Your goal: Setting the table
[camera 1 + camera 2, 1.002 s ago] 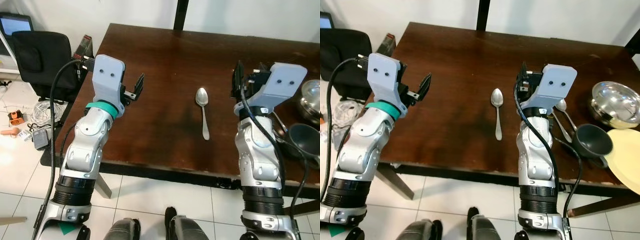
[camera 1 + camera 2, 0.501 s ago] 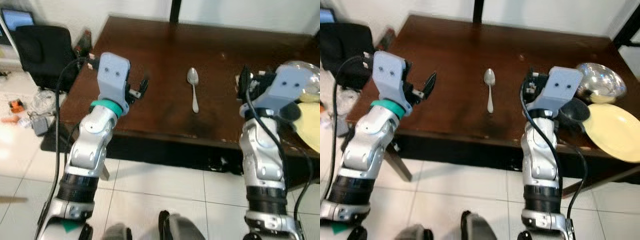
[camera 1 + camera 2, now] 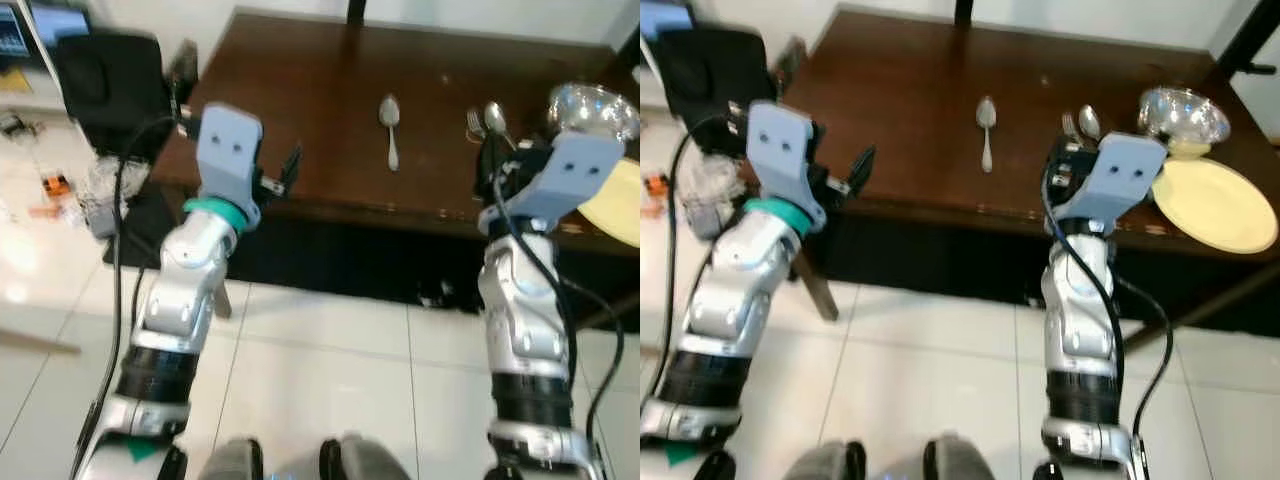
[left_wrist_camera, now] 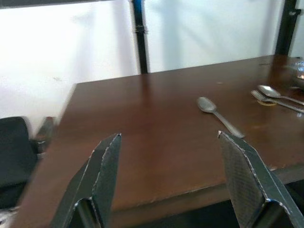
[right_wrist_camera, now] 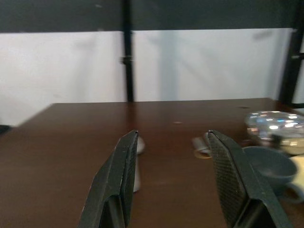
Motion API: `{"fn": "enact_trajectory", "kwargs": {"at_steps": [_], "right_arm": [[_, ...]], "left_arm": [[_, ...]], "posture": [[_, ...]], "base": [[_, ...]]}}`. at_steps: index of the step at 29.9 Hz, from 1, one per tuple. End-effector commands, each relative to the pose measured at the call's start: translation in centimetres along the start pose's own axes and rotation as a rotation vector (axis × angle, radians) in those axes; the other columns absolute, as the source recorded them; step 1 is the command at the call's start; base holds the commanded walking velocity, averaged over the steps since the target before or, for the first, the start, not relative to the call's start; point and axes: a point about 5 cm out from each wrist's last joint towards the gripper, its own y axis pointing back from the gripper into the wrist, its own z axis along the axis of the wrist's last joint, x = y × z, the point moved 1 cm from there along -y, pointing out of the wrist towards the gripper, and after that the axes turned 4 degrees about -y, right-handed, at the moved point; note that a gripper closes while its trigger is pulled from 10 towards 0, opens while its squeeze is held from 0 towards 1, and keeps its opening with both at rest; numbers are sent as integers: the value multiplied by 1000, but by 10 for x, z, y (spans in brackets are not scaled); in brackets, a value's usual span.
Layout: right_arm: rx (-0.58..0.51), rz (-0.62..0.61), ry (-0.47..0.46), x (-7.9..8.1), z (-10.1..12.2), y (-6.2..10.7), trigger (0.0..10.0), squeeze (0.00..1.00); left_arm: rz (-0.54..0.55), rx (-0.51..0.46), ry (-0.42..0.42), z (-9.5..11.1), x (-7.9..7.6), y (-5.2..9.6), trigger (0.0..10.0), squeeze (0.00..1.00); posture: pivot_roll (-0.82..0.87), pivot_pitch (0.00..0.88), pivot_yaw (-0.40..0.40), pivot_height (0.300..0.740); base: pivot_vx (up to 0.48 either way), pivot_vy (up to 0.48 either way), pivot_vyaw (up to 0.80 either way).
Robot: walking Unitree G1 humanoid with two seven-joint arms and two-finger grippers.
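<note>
Below my head, the dark brown wooden table point(image 3: 300, 90) lies ahead of me, and I stand back from its near edge over the white tiled floor point(image 3: 330, 350). A lone steel spoon point(image 3: 389, 125) lies near the table's middle, handle toward me, laid out as one place. Off to my right, a second spoon and fork point(image 3: 1080, 122) sit side by side, with a shiny steel bowl point(image 3: 1181, 112) and a pale yellow plate point(image 3: 1215, 203) near the right end, grouped as stock not yet set out. A black office chair point(image 3: 110, 85) stands off the table's left end.

My left gripper point(image 3: 285, 172) hovers at the table's near left corner, my right gripper point(image 3: 1065, 170) before the near edge; both hold nothing.

Along my left wrist, the fingers point(image 4: 107, 166) stand wide apart, the lone spoon point(image 4: 216, 114) lying between them farther along the tabletop.

Along my right wrist, the fingers point(image 5: 126, 171) are likewise spread, and a dark grey cup point(image 5: 268, 166) sits just beside the bowl, so I judge the right arm better placed for fetching.
</note>
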Motion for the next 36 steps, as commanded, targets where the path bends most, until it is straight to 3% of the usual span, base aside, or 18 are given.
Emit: {"fn": "enact_trajectory", "kwargs": {"at_steps": [1,13,22,27,36], "right_arm": [[9,5,-18,0,-2,0,10000,0],[13,4,-31,0,-2,1,10000,0],[35,-19,-93,-3,-4,0,10000,0],[36,0,-82,-2,-4,0,10000,0],[38,20,-54,0,-4,1,10000,0]], "left_arm": [[-4,14,2,-4,-2,2,10000,0],[-5,14,3,-4,-3,2,10000,0],[0,29,24,-6,-4,1,10000,0],[9,38,16,-7,-3,0,10000,0],[12,43,7,-7,-2,0,10000,0]], "posture": [[43,1,24,740],[42,5,24,740],[41,7,23,740],[40,7,23,740],[42,9,24,740]], "base": [[-334,0,0],[-312,0,0],[0,0,0],[0,0,0],[0,0,790]]}}
